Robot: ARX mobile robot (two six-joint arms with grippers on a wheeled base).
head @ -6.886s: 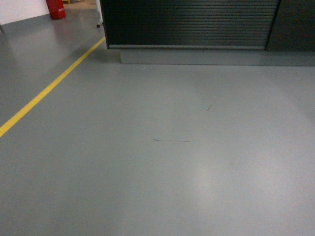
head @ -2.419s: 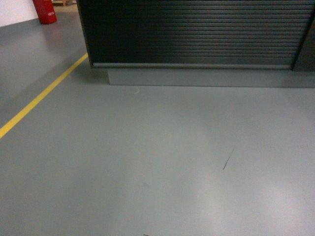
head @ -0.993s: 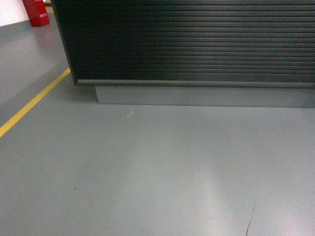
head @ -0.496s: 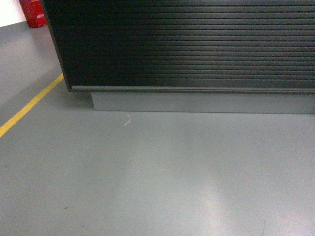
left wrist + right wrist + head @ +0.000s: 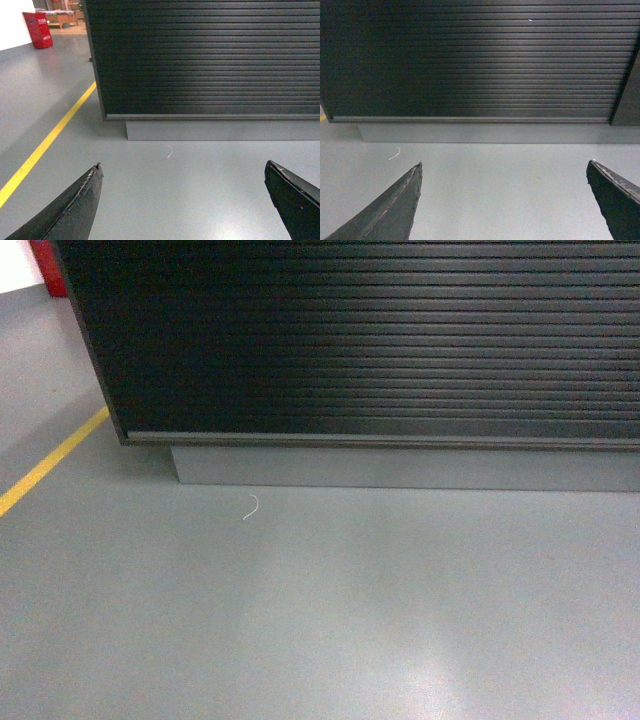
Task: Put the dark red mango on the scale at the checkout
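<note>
Here both hands hang empty in front of the checkout.
The left hand (image 5: pixel 182 200) has its fingers (image 5: pixel 75 210) spread wide over the grey floor (image 5: pixel 330 620), and the right hand (image 5: pixel 504 200) is spread the same way. Ahead stands the checkout (image 5: pixel 380 340), its ribbed dark front on a grey plinth (image 5: pixel 400 468). A small white scrap (image 5: pixel 251 507) lies near the plinth, a yellow line (image 5: pixel 50 462) runs left, and a red object (image 5: pixel 37 30) stands far left.

Dim, soft, grainy head view. Pale overhead glare on floor (image 5: pixel 440 680) at 5 o'clock. Faint sheen across checkout (image 5: pixel 380 340) slats. Shadow beneath its overhang.
</note>
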